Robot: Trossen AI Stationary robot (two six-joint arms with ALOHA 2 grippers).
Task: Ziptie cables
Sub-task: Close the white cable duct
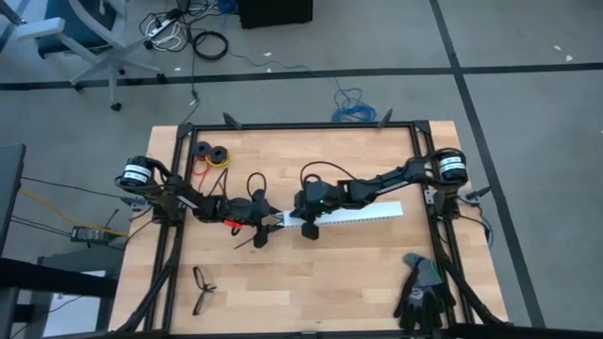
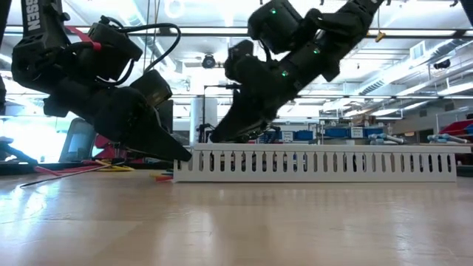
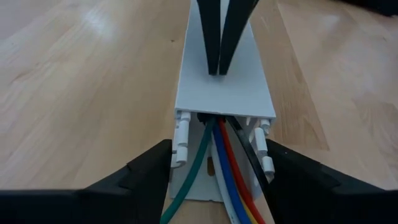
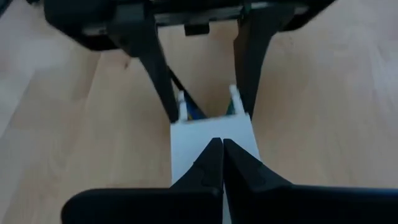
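A long white slotted strip lies on the table's middle with a flat lid on top. Cables in green, blue, red, yellow and black run out of its left end. My left gripper comes in from the left and is closed around that end. My right gripper comes in from the right, shut, with its tips on the lid just behind that end. More red and yellow wires lie on the table beside the left arm. I see no zipties. My left gripper pinches the strip's left end between its two fingers, one on each slotted side wall. The fingers slant down from the table's left and lie along the strip, which rests flat on the table. My right gripper sets its shut fingertips on the lid's top, near the strip's left end. The fingers slant down from the table's right, along the strip.
Black eyeglasses lie near the front left and black gloves at the front right. Wire spools sit at the far left. A black frame borders the tabletop.
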